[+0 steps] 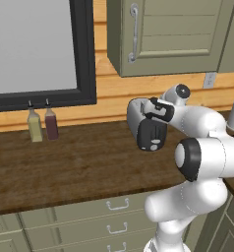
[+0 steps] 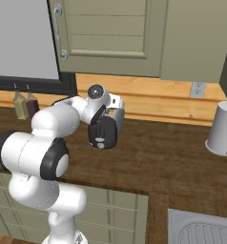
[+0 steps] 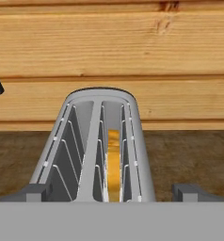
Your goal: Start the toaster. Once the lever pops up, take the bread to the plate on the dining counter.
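The toaster (image 1: 144,125) stands on the dark wood worktop (image 1: 79,167) close to the plank wall, its black end panel facing out toward the robot, and it is the landmark for everything here. The gripper (image 3: 114,193) hovers just above that near end, looking along the toaster's length toward the wall. Its two dark finger tips (image 3: 31,192) stand wide apart, the left one over the toaster's left edge, the right one out past its right flank, with nothing between them. The bread (image 3: 114,164) sits upright on edge, deep in the right-hand slot as the hand view shows it, its thin top edge running along the toaster's long axis, straight ahead of and below the gripper. The lever cannot be picked out on the black panel in either base view, so whether it is down is unclear. To the toaster's left, by the window, stand two small bottles (image 1: 43,125); well off to its right sits a pale grey canister (image 2: 224,128).
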